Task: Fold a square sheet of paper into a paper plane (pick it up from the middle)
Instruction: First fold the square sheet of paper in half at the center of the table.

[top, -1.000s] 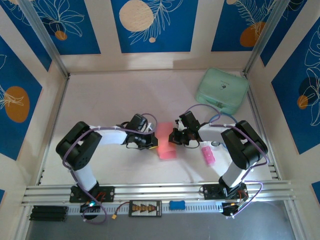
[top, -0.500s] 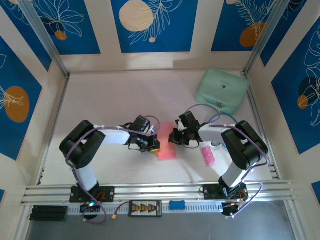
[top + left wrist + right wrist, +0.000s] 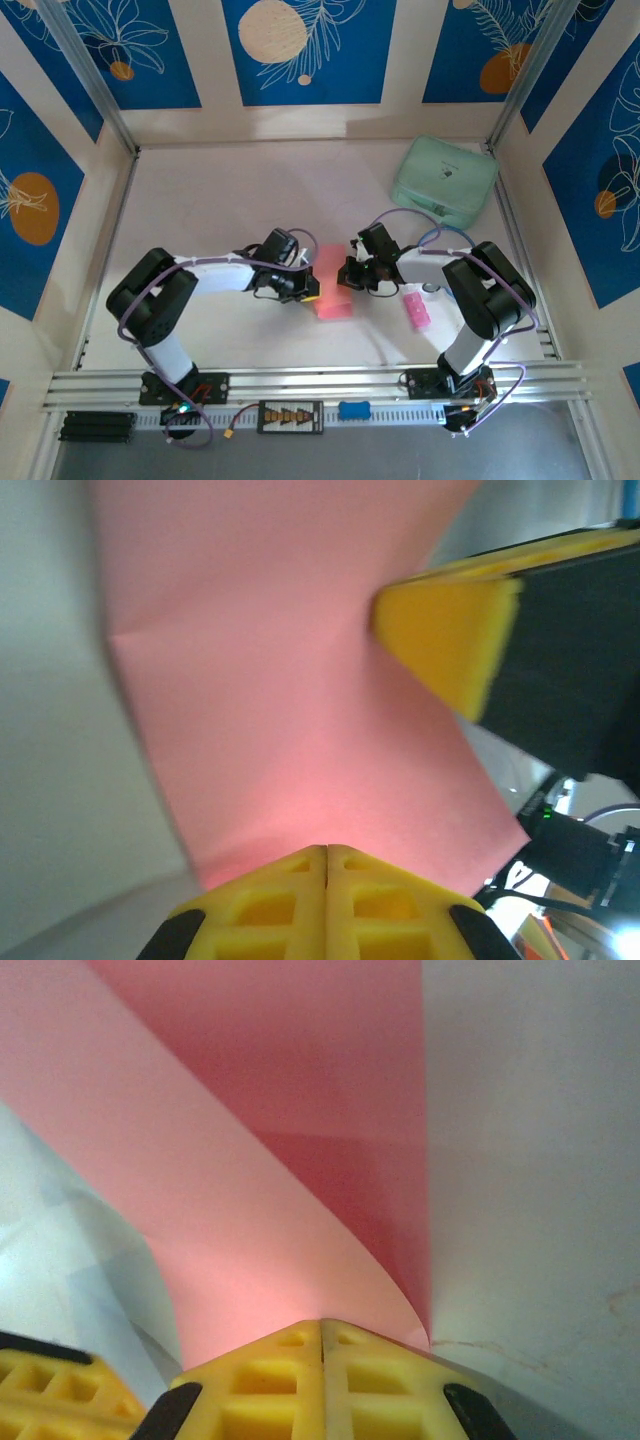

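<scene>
Top view, left to right. Left arm reaches in from its base towards the table (image 3: 215, 195) centre; left gripper (image 3: 304, 287) sits at the left edge of the square sheet of paper (image 3: 333, 290). From above the salmon-pink sheet reads as a narrow upright strip, near the middle of the table, between the two tools. Right gripper (image 3: 349, 276) sits at the sheet's right edge, facing the left one.

Left wrist view: left gripper (image 3: 327, 854) has its yellow fingers pressed together with no gap, the near edge of the sheet (image 3: 270, 710) running in at their tips, so it is pinching the paper. A yellow finger of the opposite tool (image 3: 447, 638) lies on the sheet's far side.

Right wrist view: right gripper (image 3: 322, 1326) likewise pressed together, pinching an edge of the sheet (image 3: 250, 1160), which curls up off the table into the tips; a darker layer lies beneath.

Further right: bright-pink stick-shaped object (image 3: 416, 310) just beside the right arm. Mint-green case (image 3: 445, 181) at the far right corner, well apart from the sheet.
</scene>
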Available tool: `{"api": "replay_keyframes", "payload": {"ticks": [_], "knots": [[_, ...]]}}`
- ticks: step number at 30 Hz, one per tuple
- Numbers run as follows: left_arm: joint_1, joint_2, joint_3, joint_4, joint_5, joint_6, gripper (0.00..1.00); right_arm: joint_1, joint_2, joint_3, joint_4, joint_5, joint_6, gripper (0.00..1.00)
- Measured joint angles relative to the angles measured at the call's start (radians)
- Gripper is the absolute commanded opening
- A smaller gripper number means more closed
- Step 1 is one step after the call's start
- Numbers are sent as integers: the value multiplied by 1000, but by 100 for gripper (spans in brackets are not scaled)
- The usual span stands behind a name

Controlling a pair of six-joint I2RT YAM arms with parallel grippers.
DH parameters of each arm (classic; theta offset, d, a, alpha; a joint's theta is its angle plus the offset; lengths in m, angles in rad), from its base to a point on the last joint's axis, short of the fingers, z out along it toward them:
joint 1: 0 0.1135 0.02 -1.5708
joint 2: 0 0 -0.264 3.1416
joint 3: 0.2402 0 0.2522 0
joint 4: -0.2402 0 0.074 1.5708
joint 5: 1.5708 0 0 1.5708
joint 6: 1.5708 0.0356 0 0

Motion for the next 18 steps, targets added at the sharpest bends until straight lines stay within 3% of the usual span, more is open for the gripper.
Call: {"api": "replay_keyframes", "payload": {"ticks": [10,18], "knots": [[-24,60,-26,47,32,-29,0,0,-1,-5,7,0,1,0],[-20,60,-93,130,46,27,0,0,-5,-13,14,0,8,0]]}}
